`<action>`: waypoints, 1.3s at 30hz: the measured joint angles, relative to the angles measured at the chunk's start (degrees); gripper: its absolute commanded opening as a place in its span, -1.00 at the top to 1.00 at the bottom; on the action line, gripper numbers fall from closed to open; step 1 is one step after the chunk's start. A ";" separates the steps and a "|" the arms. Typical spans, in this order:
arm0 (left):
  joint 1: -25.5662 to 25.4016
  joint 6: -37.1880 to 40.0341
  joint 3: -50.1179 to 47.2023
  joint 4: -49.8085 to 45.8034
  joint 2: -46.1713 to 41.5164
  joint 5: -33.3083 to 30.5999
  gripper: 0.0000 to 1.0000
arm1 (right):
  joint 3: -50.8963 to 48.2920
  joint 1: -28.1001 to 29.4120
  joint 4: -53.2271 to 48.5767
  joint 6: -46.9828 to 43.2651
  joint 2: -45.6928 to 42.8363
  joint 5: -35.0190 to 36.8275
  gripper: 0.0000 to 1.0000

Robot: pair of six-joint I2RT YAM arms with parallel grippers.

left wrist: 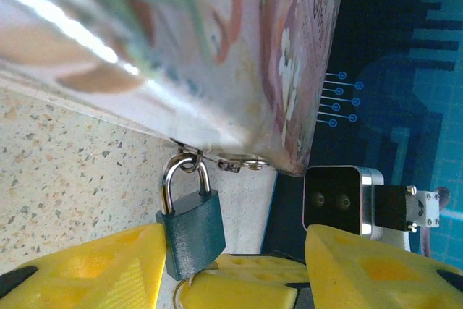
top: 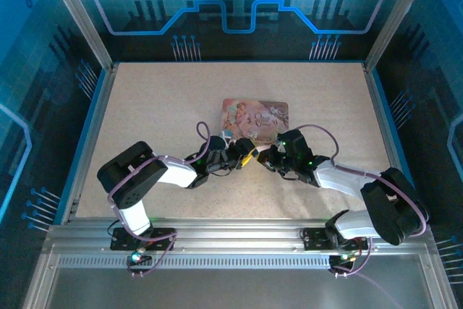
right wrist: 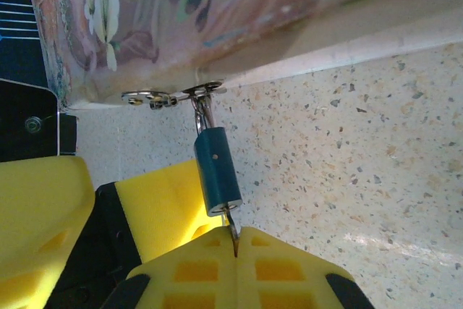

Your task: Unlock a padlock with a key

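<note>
The padlock (right wrist: 217, 171) hangs by its shackle from the small metal links (right wrist: 155, 98) at the near edge of the tin (right wrist: 145, 19), and its dark blue body is held up off the table (right wrist: 376, 142) just beside that edge. Its long axis runs straight away from the tin, shackle end toward the tin and keyway end away from it. The key (right wrist: 233, 231) lies on the same line, with its thin blade touching the keyway end. Whether the blade is fully seated cannot be told. The right gripper (right wrist: 237, 251) has its jaws pressed together on the key, leaving only the blade clear of the yellow pads. The left gripper (left wrist: 233, 244) stands with its jaws wide apart on the side of the padlock away from the tin. One yellow pad rests against the flat side of the body, while the other is well apart from it. The padlock is probably light, hard and smooth, and because it is loose on the links it would likely swing or roll when the key turns. The best hold appears to be across the two flat faces of the body, leaving the shackle free. The key looks thin, so it would need a firm grip close to the blade and a twist kept in line with the body.
</note>
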 measured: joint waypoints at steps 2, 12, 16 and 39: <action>-0.50 0.02 0.42 -3.63 -1.38 -0.85 -0.07 | 0.02 0.07 0.02 0.00 0.02 0.02 0.99; -1.27 -2.80 0.28 -10.08 -4.04 -5.01 0.02 | 0.11 0.35 1.33 0.04 1.09 0.00 0.99; -1.49 -4.00 0.28 -8.83 -3.96 -5.86 0.02 | 0.11 0.35 1.55 0.22 1.16 0.00 0.99; -3.91 -8.35 0.39 -3.61 0.94 -9.73 0.34 | 0.11 0.42 2.01 1.46 1.16 0.04 0.98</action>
